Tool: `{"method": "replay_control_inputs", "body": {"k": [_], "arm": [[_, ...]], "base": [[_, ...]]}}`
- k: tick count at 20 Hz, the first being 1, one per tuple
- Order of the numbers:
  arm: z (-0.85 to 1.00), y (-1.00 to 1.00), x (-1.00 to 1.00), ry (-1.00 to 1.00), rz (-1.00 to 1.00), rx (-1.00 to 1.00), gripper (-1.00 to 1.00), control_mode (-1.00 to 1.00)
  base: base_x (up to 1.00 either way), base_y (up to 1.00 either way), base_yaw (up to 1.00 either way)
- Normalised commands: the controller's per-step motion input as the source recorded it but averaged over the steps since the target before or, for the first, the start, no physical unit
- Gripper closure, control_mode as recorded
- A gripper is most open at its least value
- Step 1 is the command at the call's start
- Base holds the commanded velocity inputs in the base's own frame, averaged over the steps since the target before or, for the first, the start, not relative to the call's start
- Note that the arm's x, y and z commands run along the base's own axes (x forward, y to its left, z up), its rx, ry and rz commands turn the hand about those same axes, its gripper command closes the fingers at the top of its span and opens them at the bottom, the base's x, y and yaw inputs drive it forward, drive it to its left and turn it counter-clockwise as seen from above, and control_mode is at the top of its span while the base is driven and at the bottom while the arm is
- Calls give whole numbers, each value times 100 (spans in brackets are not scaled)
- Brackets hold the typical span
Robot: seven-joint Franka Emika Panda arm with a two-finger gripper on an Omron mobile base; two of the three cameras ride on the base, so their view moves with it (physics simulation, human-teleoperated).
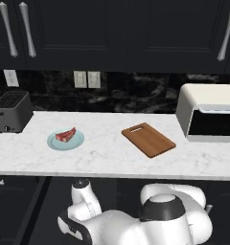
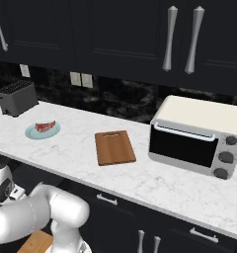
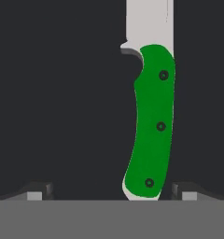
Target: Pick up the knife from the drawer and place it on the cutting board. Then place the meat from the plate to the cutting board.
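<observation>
I see my tool (image 3: 111,193) spread wide, straddling the knife (image 3: 151,121) handle. The knife lies flat on the dark drawer (image 3: 62,102) floor.

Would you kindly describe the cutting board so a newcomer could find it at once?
On the white marble counter, between the blue plate with meat and the cream toaster oven, lies the cutting board. It is the sole brown wooden rectangle, with a slot handle.

Green-handled knife (image 3: 151,126) – pale blade; brown cutting board (image 1: 148,139), perhaps wood-grained.
</observation>
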Motion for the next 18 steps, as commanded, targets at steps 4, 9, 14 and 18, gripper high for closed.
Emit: {"method": "replay_control_inputs", "body": {"k": [4, 9, 14, 18], "arm": [[0, -10, -12, 2, 2, 0, -100, -100], [-16, -21, 0, 2, 7, 0, -100, -100], [-24, -12, 0, 1, 8, 0, -100, -100], [-42, 0, 1, 3, 6, 0, -100, -100]], "base": [[0, 0, 0], [0, 0, 0], [0, 0, 0], [0, 0, 0]]}}
